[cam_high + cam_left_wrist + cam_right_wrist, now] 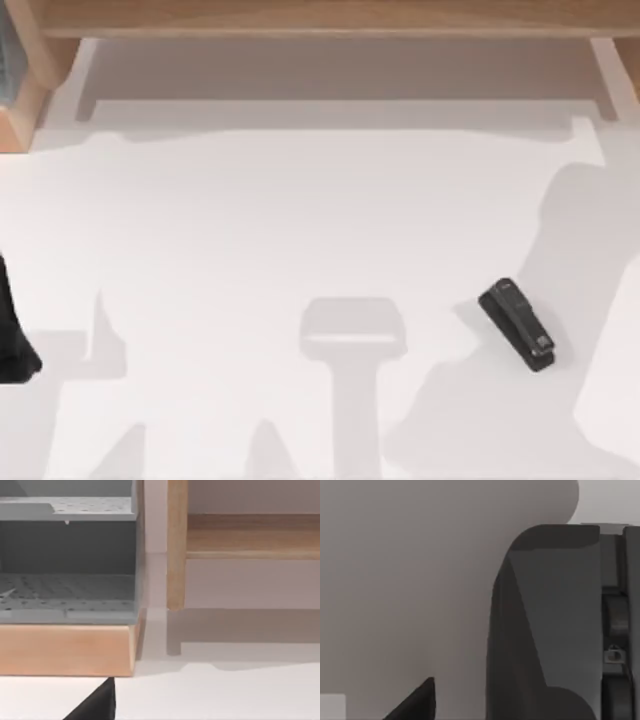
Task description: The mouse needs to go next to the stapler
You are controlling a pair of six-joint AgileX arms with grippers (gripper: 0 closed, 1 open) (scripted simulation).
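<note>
The stapler (pixel 517 325), small and black with a silvery tip, lies slanted on the white table (pixel 250 230) at the right, towards the front. The mouse is out of the top view. My left arm (pixel 12 340) shows as a black shape at the table's left edge. A black corner of my left gripper (pixel 95 705) pokes into the left wrist view above the table. In the right wrist view a black corner of my right gripper (pixel 415 702) sits beside a large dark grey body (pixel 550 625) seen very close; I cannot tell what that body is.
A wooden shelf (pixel 320 18) runs along the back of the table. At the back left stands a wooden-framed grey perforated rack (pixel 67 590) with a wooden post (pixel 176 545) beside it. Arm shadows fall across the table's front.
</note>
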